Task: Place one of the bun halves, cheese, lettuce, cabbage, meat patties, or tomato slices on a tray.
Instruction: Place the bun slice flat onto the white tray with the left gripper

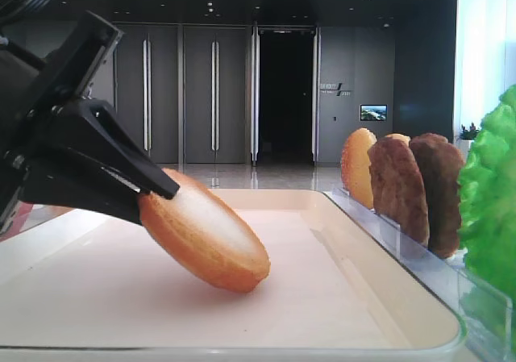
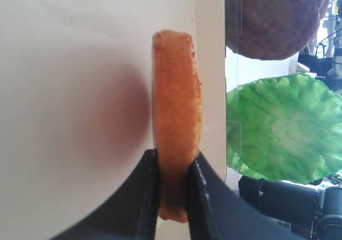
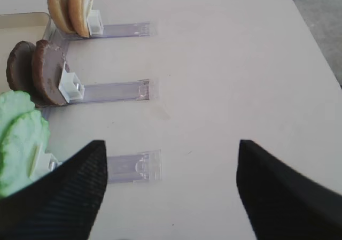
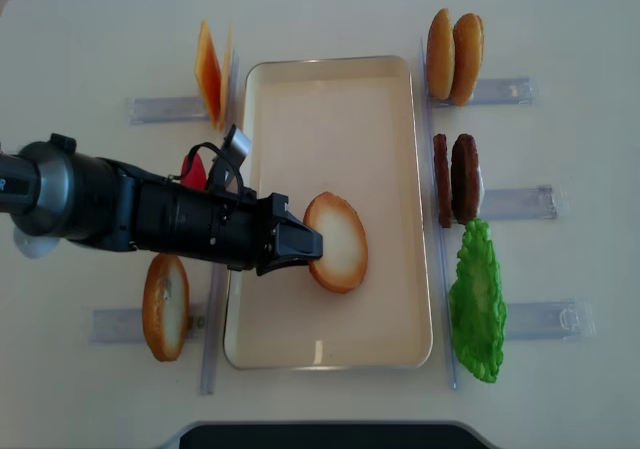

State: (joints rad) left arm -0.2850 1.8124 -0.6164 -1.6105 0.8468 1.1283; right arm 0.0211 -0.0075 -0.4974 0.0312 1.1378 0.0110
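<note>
My left gripper point(image 4: 300, 244) is shut on a golden-brown bun half point(image 4: 338, 242) over the middle of the cream-white tray point(image 4: 340, 119). In the left wrist view both fingers clamp the bun half point(image 2: 176, 90) by its flat faces at the gripper point(image 2: 175, 154). The bun half point(image 1: 205, 233) is tilted, pale face up, with its lower edge at or just above the tray floor point(image 1: 339, 297). My right gripper point(image 3: 171, 144) is open over bare table with nothing between its fingers.
Right of the tray, clear holders carry two bun halves point(image 4: 455, 57), two meat patties point(image 4: 457, 179) and lettuce point(image 4: 475, 304). On the left stand cheese slices point(image 4: 212, 74), another bun half point(image 4: 165, 306) and a red piece point(image 4: 195, 174) partly behind the arm.
</note>
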